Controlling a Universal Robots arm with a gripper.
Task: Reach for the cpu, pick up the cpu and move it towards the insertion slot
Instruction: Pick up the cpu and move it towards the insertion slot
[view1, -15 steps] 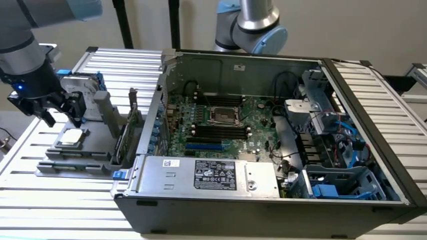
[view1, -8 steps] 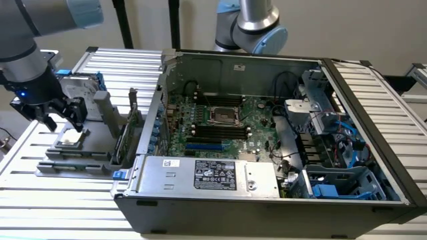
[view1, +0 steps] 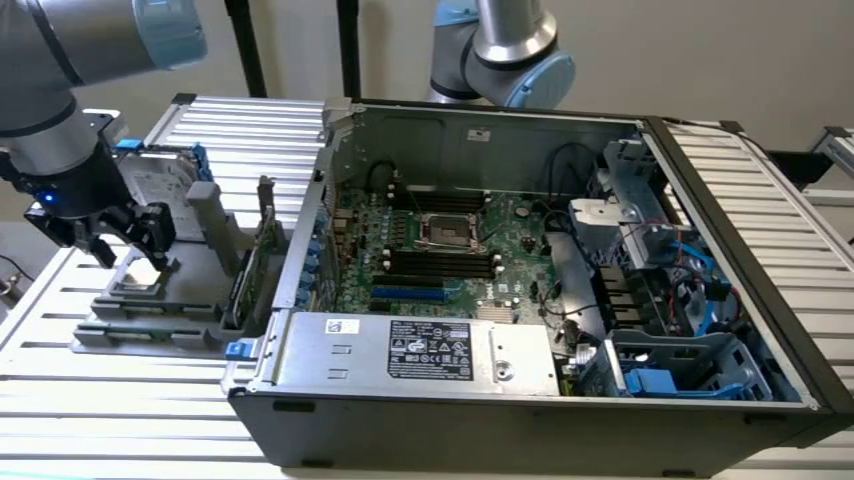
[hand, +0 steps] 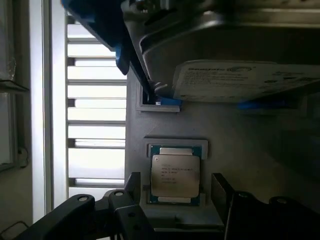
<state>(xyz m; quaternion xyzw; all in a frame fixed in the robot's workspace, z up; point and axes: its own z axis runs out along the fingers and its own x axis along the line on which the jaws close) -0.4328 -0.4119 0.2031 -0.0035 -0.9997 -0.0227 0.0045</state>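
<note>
Silver-grey flat square cpu (hand: 175, 172) seated in a pocket of the grey holder tray (view1: 147, 330), at the exterior view's left of the open computer case (view1: 400, 425). Black gripper (view1: 130, 258) just above, spread wide, a finger at each side, holding nothing. Reach nearly complete; lift and carry to the shiny-framed square insertion slot (view1: 445, 230) not yet done.

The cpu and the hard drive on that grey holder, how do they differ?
The cpu is far smaller than the hard drive. The cpu lies flat in a square recess; the hard drive stands on edge. The hard drive carries blue rails, the cpu a green rim. Both are silver-grey and sit on the grey holder.
</note>
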